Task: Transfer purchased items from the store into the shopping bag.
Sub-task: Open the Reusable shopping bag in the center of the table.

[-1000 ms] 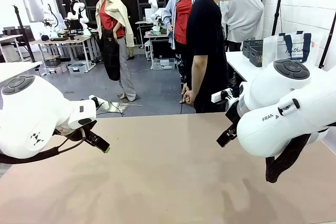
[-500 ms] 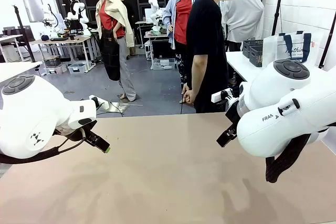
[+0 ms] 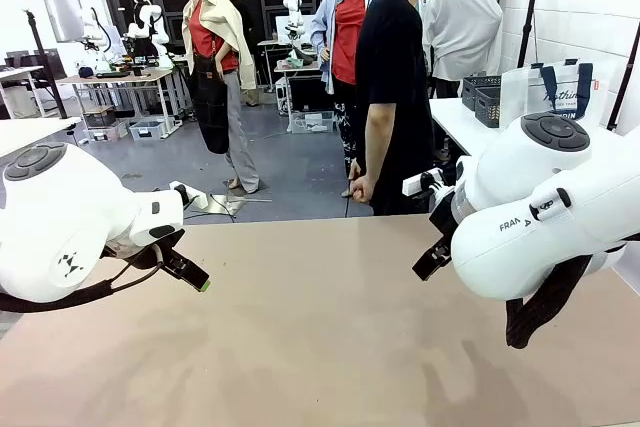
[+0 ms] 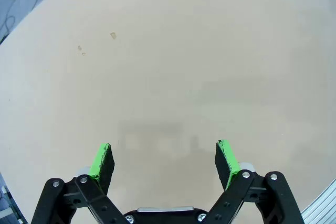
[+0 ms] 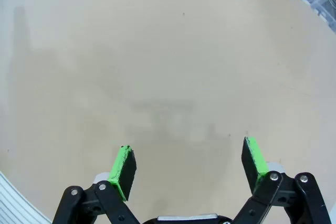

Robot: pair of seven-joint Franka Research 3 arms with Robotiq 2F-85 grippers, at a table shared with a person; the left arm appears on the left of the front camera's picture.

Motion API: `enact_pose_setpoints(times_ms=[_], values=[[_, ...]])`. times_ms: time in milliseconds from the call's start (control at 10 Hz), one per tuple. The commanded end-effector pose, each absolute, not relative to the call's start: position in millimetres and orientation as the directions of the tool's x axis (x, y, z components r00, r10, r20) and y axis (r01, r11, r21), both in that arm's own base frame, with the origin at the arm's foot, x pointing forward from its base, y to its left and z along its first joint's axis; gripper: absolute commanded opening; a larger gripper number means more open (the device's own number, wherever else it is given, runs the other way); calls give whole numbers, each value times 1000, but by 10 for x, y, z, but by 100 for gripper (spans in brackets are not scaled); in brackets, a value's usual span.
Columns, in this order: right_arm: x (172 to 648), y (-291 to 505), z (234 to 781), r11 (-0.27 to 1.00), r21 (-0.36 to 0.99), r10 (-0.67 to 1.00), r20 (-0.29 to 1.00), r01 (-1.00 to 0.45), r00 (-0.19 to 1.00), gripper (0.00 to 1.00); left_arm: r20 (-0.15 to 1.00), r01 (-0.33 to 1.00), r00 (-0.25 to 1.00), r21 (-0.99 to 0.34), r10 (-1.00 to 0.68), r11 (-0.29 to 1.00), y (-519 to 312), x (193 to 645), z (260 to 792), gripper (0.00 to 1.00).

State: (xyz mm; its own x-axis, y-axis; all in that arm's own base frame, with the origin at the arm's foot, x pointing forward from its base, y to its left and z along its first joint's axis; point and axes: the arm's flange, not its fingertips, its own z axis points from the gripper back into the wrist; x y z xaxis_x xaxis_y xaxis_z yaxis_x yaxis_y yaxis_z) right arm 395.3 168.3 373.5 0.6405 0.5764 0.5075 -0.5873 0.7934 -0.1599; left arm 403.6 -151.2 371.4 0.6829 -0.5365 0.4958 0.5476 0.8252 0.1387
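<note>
shopping bag [image 3: 548, 87]: far back (behind right arm [image 3: 540, 207]) | person [image 3: 395, 87]: across table [image 3: 320, 347]

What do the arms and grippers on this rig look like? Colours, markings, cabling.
The left arm and right arm are rounded glossy white shells with dark grey round joint caps. The right one carries black Franka lettering, the left a black cable. Both the left gripper and right gripper are black bolted linkages with bright green pads.

Shopping bag [image 3: 527, 97]: translucent whitish tote, navy strap handles, upright on white side surface [image 3: 452, 119] at far right, lower edge hidden. Dark grey openwork basket [image 3: 486, 104]: just left of bag, lower than it; contents not discernible.
</note>
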Motion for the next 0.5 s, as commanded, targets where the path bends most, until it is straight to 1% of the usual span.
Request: enact_pose_setpoints(times_ms=[0, 400], values=[[3953, 1682, 3735, 793, -160, 576, 508, -587, 641, 100, 496, 547, 683, 138, -536, 826, -1506, 4037, 3714, 100], [3953, 1682, 3735, 793, -160, 576, 508, -587, 641, 100, 496, 547, 683, 138, -536, 826, -1506, 4037, 3714, 100]])
